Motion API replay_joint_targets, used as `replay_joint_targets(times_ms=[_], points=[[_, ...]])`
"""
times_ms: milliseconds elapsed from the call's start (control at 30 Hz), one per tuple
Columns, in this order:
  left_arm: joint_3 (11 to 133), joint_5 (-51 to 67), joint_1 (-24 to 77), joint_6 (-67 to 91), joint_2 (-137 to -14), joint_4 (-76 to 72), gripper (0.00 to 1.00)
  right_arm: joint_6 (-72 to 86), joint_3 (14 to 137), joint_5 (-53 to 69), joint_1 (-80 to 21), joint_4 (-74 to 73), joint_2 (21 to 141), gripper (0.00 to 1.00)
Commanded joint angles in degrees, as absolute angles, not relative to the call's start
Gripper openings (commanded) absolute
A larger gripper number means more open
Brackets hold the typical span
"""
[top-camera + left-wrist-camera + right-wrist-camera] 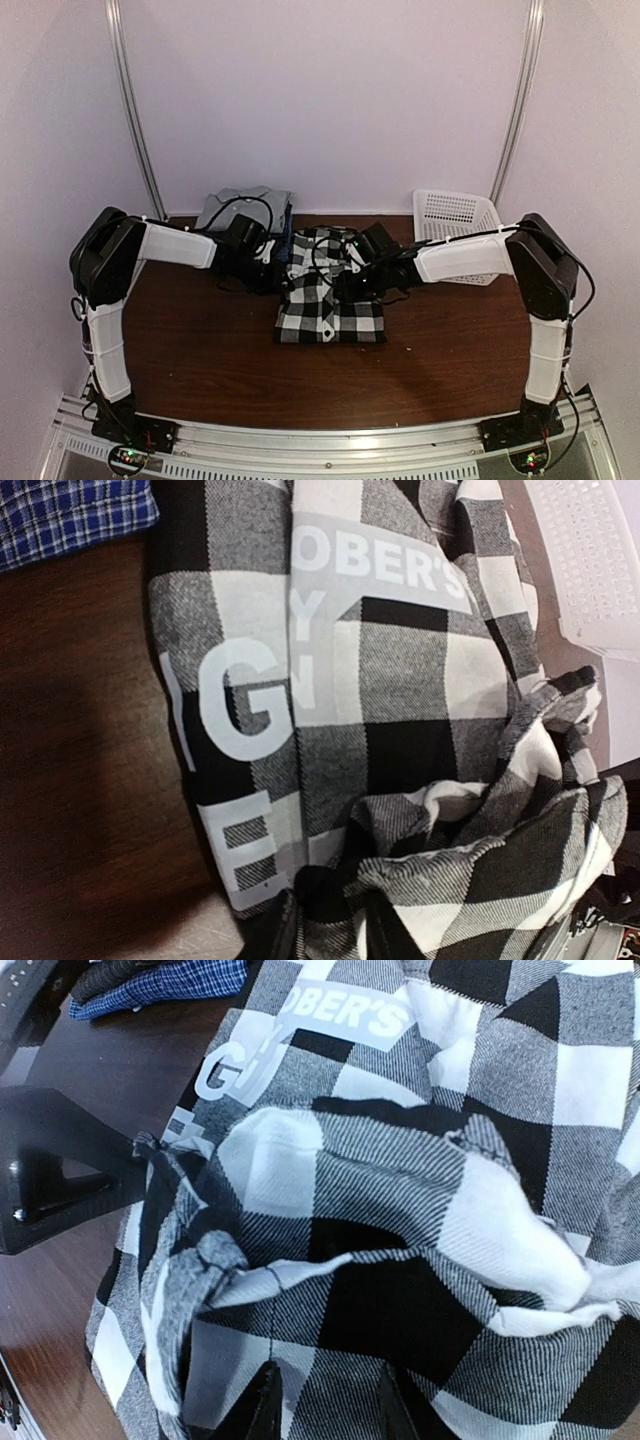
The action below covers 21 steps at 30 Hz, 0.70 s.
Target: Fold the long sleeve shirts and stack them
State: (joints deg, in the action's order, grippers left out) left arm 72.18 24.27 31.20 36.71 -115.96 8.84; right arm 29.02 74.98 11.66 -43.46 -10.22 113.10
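The black-and-white check shirt lies partly folded at the table's middle, with its far part bunched up. My left gripper is at its far left edge. In the left wrist view the gripper is closing on a fold of the check cloth, next to a grey printed label. My right gripper is over the bunched cloth. In the right wrist view it is part open over check cloth. A grey shirt lies folded at the back left on a blue-checked one.
A white lattice basket stands at the back right, beside the right arm; it also shows in the left wrist view. Bare brown table lies in front of the shirt. The left gripper's black body is close to the right gripper.
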Motion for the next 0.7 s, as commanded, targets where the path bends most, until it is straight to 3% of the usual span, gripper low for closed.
replay_joint_targets(times_ms=[0,200,667], points=[[74.1,24.4,31.5,36.3,-115.6,6.8,0.20,30.0,78.7,13.0,-42.4,-7.9,115.8,0.35],[74.8,22.5,31.5,35.8,-115.2,8.2,0.01,30.4,82.1,12.5,-41.0,-8.3,119.2,0.39],[75.6,17.4,31.4,36.6,-116.1,9.7,0.00,29.5,82.2,15.3,-38.2,-7.2,121.6,0.51]])
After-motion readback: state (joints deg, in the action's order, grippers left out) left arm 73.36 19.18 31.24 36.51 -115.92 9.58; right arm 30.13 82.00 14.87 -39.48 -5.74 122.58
